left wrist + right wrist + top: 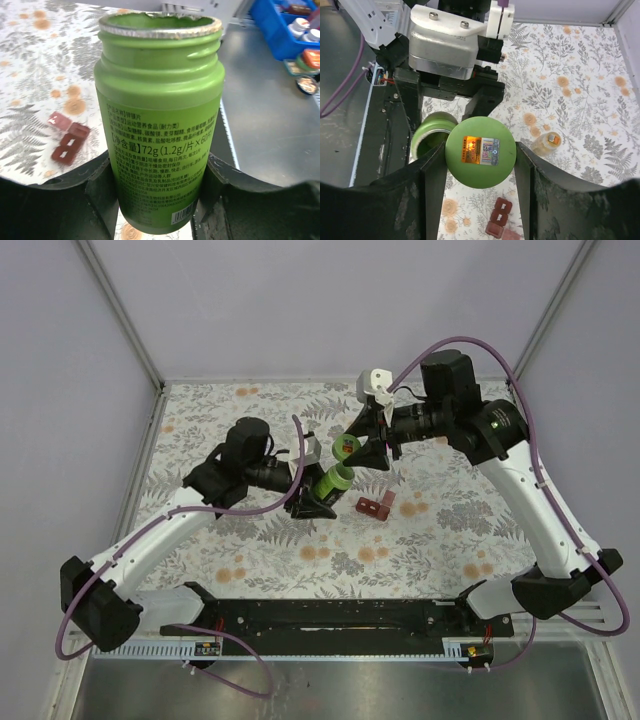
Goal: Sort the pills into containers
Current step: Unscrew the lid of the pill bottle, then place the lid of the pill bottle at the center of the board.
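Bottle label: the green bottle (160, 125) carries rows of small Chinese print. One line reads "72g (1.2g/片×60片)", and a barcode sits low on its right side.
Cap sticker: the green cap (480, 157) bears an orange and silver sticker with a small square code. Its print is too small to read.
Bottle mouth: uncapped, with a ragged ring of foil around the rim. The right wrist view shows only dark green inside, so I cannot tell whether pills are in it.
Bottle axis: lifted above the middle of the tabletop (250, 550) and tilted. Its base points toward the near-left corner and its mouth toward the far-right corner, just below the cap.
Left pincer (160, 182): clenched on the lower body of the green bottle, one finger on each side.
Right pincer (480, 167): clamped on the green cap, held clear of the bottle's mouth and partly overlapping it in the right wrist view.
Pill box: the dark-red pill box (375, 505) lies flat on the flowered cloth just right of the tabletop's middle. One end piece is paler pink in the left wrist view. What is in the compartments is too small to tell.
Small bottle: the pale-and-orange bottle (546, 142) sits on the cloth, near the pill box but apart from it.
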{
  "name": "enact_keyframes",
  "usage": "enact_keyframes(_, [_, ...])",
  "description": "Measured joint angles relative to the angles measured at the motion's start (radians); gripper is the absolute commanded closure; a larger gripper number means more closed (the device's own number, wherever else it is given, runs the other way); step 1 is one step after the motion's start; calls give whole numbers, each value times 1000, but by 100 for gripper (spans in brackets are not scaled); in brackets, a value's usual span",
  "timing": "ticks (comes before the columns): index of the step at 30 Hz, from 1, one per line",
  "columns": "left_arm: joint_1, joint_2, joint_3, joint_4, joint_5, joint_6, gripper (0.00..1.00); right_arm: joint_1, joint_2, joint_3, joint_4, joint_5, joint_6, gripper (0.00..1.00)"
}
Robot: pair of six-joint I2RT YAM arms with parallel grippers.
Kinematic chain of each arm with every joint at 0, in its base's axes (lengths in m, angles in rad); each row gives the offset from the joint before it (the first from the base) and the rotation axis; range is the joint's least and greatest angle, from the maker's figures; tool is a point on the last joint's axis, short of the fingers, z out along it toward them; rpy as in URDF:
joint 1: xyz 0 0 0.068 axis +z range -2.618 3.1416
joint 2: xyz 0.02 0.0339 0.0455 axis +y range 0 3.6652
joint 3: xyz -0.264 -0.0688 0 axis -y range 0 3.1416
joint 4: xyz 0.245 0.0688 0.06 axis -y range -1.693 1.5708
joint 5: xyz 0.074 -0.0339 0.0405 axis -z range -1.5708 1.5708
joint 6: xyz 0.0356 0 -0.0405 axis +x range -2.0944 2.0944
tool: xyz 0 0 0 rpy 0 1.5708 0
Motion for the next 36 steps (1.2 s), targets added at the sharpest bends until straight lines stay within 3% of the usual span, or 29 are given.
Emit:
enact_keyframes(5, [-3, 7, 0, -3, 70, 0, 100, -4, 0, 15, -8, 14, -44, 77])
enact_keyframes(11, [6, -28, -24, 31, 10, 9, 100, -20, -25, -25, 64, 132, 22, 78])
enact_keyframes(16, [16, -77, -77, 55, -100, 48, 100, -61, -134, -245, 188, 332, 100, 77])
enact_keyframes(20, [17, -82, -94, 74, -167, 66, 100, -160, -157, -403, 270, 466, 190, 76])
enact_keyframes(27, [17, -90, -102, 105, -212, 67, 100, -371, -21, -578, 441, 661, 316, 75])
enact_keyframes(36, [17, -100, -115, 137, -234, 66, 100, -385, 305, -504, 536, 738, 340, 72])
